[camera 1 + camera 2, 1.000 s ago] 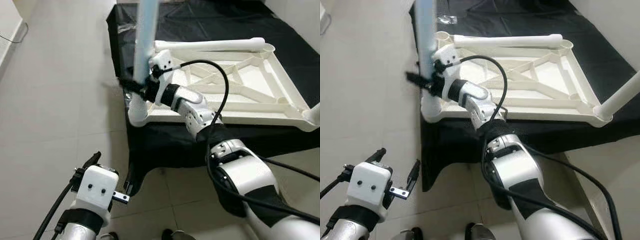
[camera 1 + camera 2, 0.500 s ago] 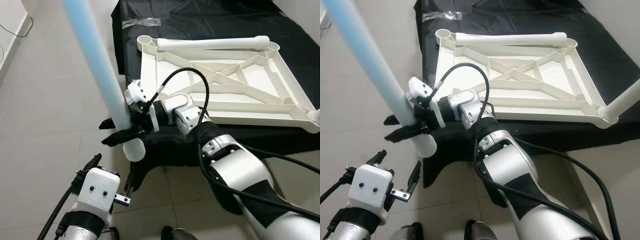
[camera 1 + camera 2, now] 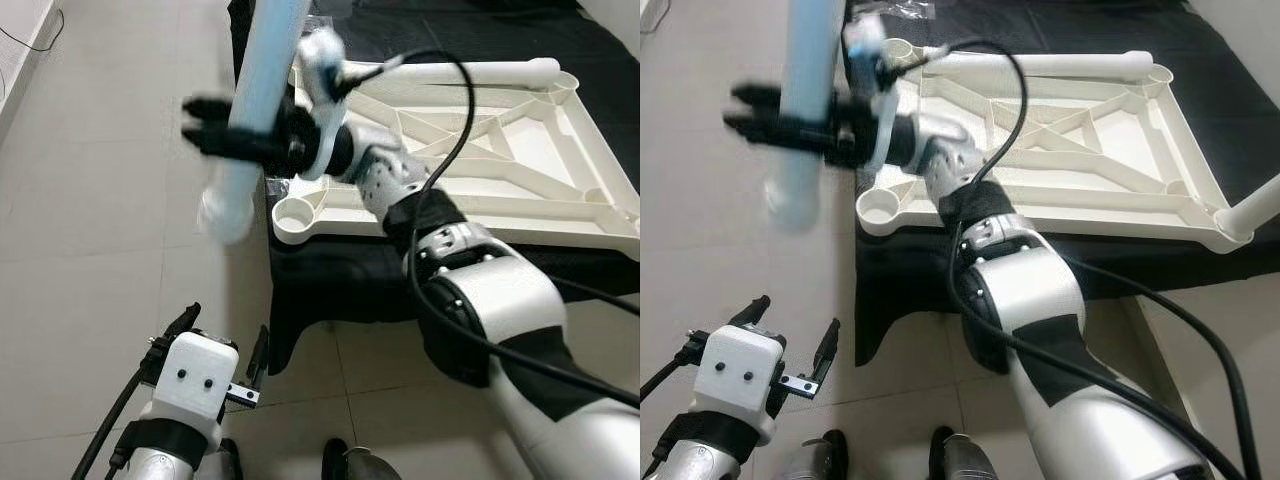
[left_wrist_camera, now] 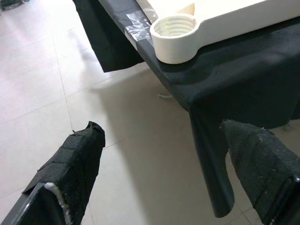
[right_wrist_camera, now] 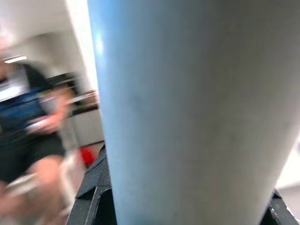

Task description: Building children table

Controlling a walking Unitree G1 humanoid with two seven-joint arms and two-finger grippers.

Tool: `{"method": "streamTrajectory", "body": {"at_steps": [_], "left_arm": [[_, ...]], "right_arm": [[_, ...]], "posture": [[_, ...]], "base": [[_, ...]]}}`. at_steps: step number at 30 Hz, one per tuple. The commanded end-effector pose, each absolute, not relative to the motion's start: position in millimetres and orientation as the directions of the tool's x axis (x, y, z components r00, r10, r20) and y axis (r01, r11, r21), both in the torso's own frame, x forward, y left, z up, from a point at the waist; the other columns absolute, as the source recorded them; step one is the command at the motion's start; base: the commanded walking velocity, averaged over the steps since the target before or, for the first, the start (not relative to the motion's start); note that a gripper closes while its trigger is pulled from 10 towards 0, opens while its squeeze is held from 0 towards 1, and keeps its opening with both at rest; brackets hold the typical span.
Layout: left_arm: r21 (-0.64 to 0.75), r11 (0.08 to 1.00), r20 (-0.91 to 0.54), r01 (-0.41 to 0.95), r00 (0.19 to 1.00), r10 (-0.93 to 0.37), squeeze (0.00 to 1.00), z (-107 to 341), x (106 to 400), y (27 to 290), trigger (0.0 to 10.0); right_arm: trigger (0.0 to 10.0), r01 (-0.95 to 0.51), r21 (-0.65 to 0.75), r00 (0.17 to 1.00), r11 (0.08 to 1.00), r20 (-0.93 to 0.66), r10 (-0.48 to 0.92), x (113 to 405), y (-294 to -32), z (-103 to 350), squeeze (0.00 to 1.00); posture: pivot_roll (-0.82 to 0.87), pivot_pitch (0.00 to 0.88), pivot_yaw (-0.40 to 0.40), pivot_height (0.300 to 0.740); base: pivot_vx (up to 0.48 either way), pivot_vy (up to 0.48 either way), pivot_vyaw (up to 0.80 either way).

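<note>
**A:** What takes up most of the scene?

**B:** A black cloth (image 3: 330, 285) spread over a table on the pale tiled floor (image 3: 90, 230), running to the far side. On it lies a white children's table top (image 3: 520, 170), underside up, its ribs crossing in an X. A white leg (image 3: 470, 72) rests along its far edge, and another white leg (image 3: 1255, 212) angles away at the right corner.

**A:** And the part being handled?

**B:** A pale blue table leg (image 3: 255, 95), nearly upright, held over the floor just left of the table top's near-left corner. Its lower end is blurred. An empty round socket (image 3: 293, 213) sits at that corner, close beside the leg but apart from it.

**A:** Who holds it?

**B:** The right gripper (image 3: 225, 140), reaching across from the right, its black fingers clamped around the leg's lower part.

**A:** The other arm?

**B:** The left gripper (image 3: 215, 340) hangs low at near left over the tiles, fingers spread wide with nothing between them.

**A:** Anything else?

**B:** Possibly a person (image 5: 33, 122) far behind the leg; that patch is too smeared to be sure.
</note>
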State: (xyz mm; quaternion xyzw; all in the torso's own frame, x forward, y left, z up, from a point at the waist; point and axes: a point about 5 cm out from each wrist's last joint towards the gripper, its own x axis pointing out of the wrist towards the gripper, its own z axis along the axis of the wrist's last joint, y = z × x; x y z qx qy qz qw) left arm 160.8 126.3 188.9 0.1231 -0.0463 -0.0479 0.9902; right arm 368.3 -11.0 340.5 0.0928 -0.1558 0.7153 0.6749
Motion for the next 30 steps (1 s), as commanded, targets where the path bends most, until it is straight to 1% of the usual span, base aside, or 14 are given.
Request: {"method": "streamTrajectory", "body": {"at_steps": [1, 2, 3, 6, 11, 12, 13, 14, 20, 21, 22, 23, 26, 30], "left_arm": [[0.241, 0.968, 0.063, 0.069, 0.994, -0.087, 0.0, 186, 163, 128, 10.0], [0.241, 0.968, 0.063, 0.069, 0.994, -0.087, 0.0, 186, 163, 128, 10.0], [0.244, 0.968, 0.063, 0.061, 0.995, -0.079, 0.0, 186, 166, 129, 10.0], [0.246, 0.968, 0.062, 0.056, 0.995, -0.074, 0.0, 186, 168, 129, 10.0], [0.271, 0.958, 0.04, 0.089, 0.994, -0.104, 0.0, 186, 177, 132, 10.0], [0.292, 0.951, 0.031, 0.106, 0.992, -0.12, 0.14, 186, 186, 138, 10.0], [0.299, 0.947, 0.038, 0.118, 0.99, -0.135, 1.0, 189, 195, 143, 10.0], [0.308, 0.944, 0.042, 0.12, 0.989, -0.14, 1.0, 192, 204, 149, 10.0], [0.31, 0.945, 0.06, 0.103, 0.99, -0.128, 1.0, 199, 227, 159, 10.0], [0.311, 0.945, 0.067, 0.105, 0.989, -0.132, 0.54, 202, 232, 159, 10.0], [0.311, 0.945, 0.067, 0.105, 0.989, -0.132, 0.54, 202, 232, 159, 10.0], [0.306, 0.943, 0.067, 0.128, 0.986, -0.155, 0.0, 204, 238, 158, 10.0], [0.254, 0.928, 0.057, 0.274, 0.953, -0.297, 0.0, 208, 250, 144, 10.0], [0.245, 0.901, 0.048, 0.357, 0.924, -0.379, 0.0, 208, 253, 135, 10.0]], "right_arm": [[10.0, -0.974, -0.026, 0.2, 0.224, 0.364, 0.91, 383, -18, 332, 0.0], [10.0, -0.974, -0.026, 0.2, 0.224, 0.364, 0.91, 383, -18, 332, 0.0], [10.0, -0.959, 0.002, 0.267, 0.284, 0.343, 0.901, 386, -20, 324, 0.0], [10.0, -0.949, 0.019, 0.303, 0.314, 0.327, 0.895, 388, -22, 318, 0.0], [10.0, -0.965, -0.009, 0.243, 0.262, 0.349, 0.905, 383, -26, 308, 0.0], [10.0, -0.982, -0.002, 0.173, 0.187, 0.365, 0.915, 376, -25, 304, 0.0], [10.0, -0.992, -0.003, 0.115, 0.126, 0.372, 0.921, 369, -24, 302, 0.0], [10.0, -0.997, 0.011, 0.077, 0.079, 0.375, 0.924, 365, -22, 300, 0.0], [10.0, -1.0, 0.002, 0.022, 0.022, 0.371, 0.928, 352, -16, 297, 0.0], [10.0, -1.0, -0.004, 0.01, 0.012, 0.367, 0.93, 349, -14, 296, 0.0], [10.0, -1.0, -0.004, 0.01, 0.012, 0.367, 0.93, 349, -14, 296, 0.0], [10.0, -1.0, -0.007, -0.009, -0.007, 0.366, 0.931, 345, -14, 295, 0.0], [10.0, -0.999, 0.007, -0.033, -0.039, 0.363, 0.931, 337, -10, 291, 0.0], [10.0, -0.999, 0.01, -0.041, -0.048, 0.359, 0.932, 332, -7, 289, 0.0]], "posture": [[0.16, 0.257, -0.105, 0.74], [0.16, 0.257, -0.105, 0.74], [0.15, 0.251, -0.102, 0.74], [0.15, 0.251, -0.102, 0.74], [0.15, 0.217, -0.087, 0.74], [0.15, 0.203, -0.086, 0.74], [0.15, 0.194, -0.083, 0.74], [0.14, 0.185, -0.077, 0.74], [0.14, 0.182, -0.077, 0.74], [0.13, 0.181, -0.078, 0.74], [0.13, 0.181, -0.078, 0.74], [0.13, 0.178, -0.079, 0.74], [0.13, 0.177, -0.074, 0.74], [0.13, 0.179, -0.075, 0.74]], "base": [[0.0, 0.0, 0.0], [0.0, 0.0, 0.0], [0.0, 0.0, 0.0], [0.0, 0.0, 0.0], [0.0, 0.0, 0.0], [0.0, 0.0, 0.0], [0.0, 0.0, 0.0], [0.0, 0.0, 0.0], [0.0, 0.0, 0.0], [0.0, 0.0, 0.0], [0.0, 0.0, 0.0], [0.0, 0.0, 0.0], [0.0, 0.0, 0.0], [0.0, 0.0, 0.0]]}}
